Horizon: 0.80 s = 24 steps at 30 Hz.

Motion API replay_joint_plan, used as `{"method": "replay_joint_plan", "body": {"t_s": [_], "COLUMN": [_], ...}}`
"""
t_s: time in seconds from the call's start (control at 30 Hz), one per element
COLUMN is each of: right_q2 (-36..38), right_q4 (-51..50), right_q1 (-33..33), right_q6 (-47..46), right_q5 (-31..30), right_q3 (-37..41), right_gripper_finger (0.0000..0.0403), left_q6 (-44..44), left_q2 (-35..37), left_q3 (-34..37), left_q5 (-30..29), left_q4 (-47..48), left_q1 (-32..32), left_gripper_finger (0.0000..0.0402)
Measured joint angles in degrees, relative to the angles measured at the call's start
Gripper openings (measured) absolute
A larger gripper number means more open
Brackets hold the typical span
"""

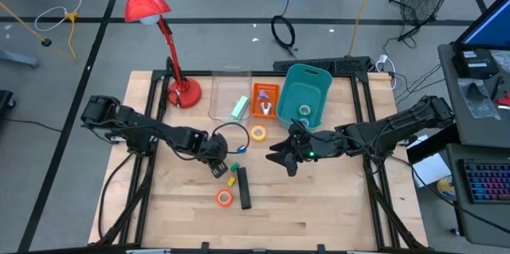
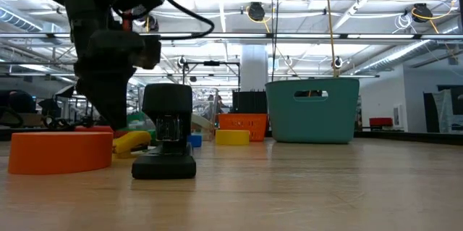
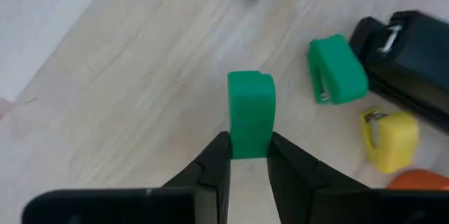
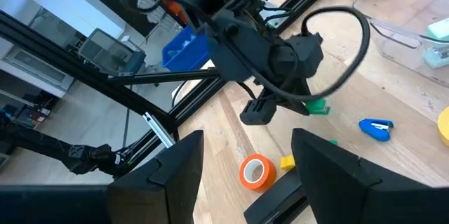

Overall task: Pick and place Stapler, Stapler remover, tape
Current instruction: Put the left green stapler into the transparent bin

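My left gripper (image 1: 217, 161) points steeply down over the table's middle, shut on a small green stapler (image 3: 250, 121). A second small green stapler (image 3: 337, 70), a yellow one (image 3: 389, 138) and the black stapler (image 1: 244, 188) lie just to its near right. The orange tape roll (image 1: 225, 198) lies flat near the black stapler; the yellow tape roll (image 1: 259, 133) lies farther back. A blue stapler lies beyond the gripper. My right gripper (image 1: 285, 158) hovers open to the right, holding nothing. My left gripper pinches the small green stapler's two long sides (image 3: 247, 150) between its two fingers, at the end nearest the wrist. The fingers come from above, slanting down, and lie along the stapler, which sticks out past the fingertips (image 3: 219, 147). Whether it is clear of the table cannot be told.
A teal basket (image 1: 305, 95) with a tape roll inside stands at the back right. An orange tray (image 1: 264, 99) and a clear box (image 1: 229, 95) stand beside it. A red desk lamp (image 1: 182, 91) is at the back left.
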<state>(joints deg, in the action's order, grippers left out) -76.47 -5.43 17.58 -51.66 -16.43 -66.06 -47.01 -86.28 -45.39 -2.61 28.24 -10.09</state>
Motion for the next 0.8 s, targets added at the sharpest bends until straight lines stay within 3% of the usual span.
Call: {"method": "replay_joint_plan", "body": {"t_s": [0.2, 0.43, 0.6, 0.8], "right_q2": [0.0, -0.02, -0.02, -0.02], "right_q4": [-0.02, 0.9, 1.15, 2.74], "right_q1": [0.0, 0.0, 0.13, 0.15], "right_q6": [0.02, -2.02, -3.82, -3.67], "right_q5": [0.0, 0.02, 0.2, 1.51], "right_q3": [0.0, 2.47, 4.24, 4.43], "right_gripper_finger": [0.0209, 0.0209, 0.0209, 0.0209], "left_q6": [-0.54, 2.83, 10.07, 16.6], "left_q2": [5.64, 10.06, 10.31, 8.94], "left_q3": [-1.38, -8.9, -16.84, -22.21], "left_q5": [-0.55, -4.11, -5.12, -2.97], "left_q4": [0.7, 1.9, 6.34, 11.7], "left_q1": [0.02, 4.26, 11.89, 26.83], "left_gripper_finger": [0.009, 0.0091, 0.0092, 0.0092]}}
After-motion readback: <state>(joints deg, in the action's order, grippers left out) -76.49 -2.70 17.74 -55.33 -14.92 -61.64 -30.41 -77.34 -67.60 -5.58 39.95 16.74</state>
